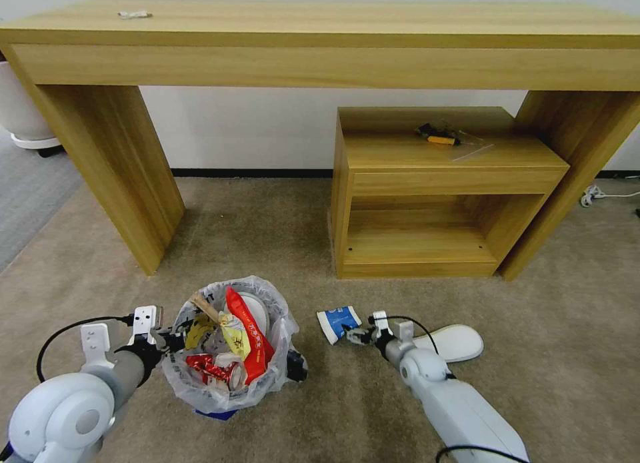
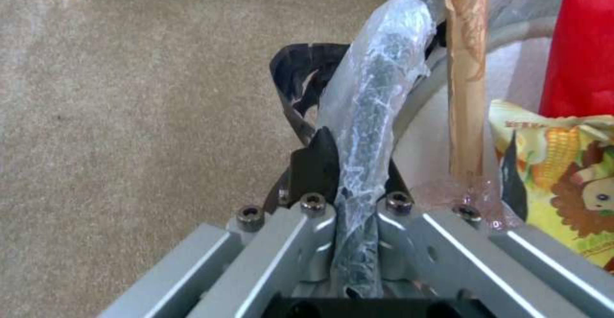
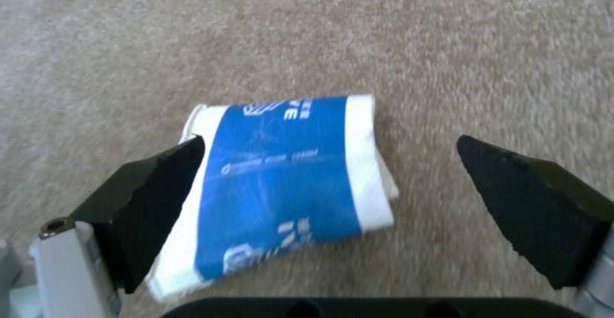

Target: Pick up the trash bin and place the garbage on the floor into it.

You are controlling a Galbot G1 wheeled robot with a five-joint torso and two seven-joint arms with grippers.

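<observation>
Gripping the bin [image 1: 227, 346] by its rim, our left gripper [image 2: 355, 174] has its fingers [image 2: 316, 164] pinched tight on the dark edge and the clear liner wrapped over it. We see the bin on our left side of the carpet [image 1: 373, 296], in front of the desk [image 1: 320, 43]; whether its blue base touches the floor we cannot tell. Inside it we find a tall red wrapper [image 1: 248, 336], a yellow wrapper [image 2: 563, 174] with a corn picture, a wooden stick [image 2: 467, 83] leaning against the rim, a crumpled red wrapper [image 1: 212, 368] lower down, and something white behind the tall wrapper.

Our right gripper [image 3: 326, 203] is low over the carpet with its jaws spread wide around the blue-white packet [image 3: 288, 179]. One finger [image 3: 153, 198] is at the packet's edge; the other stands clear of it. The packet lies flat on the carpet, just to the right of the bin.

A white insole [image 1: 455, 342] lies on the carpet beside our right arm. Behind it stands a small open shelf unit [image 1: 433, 190].
</observation>
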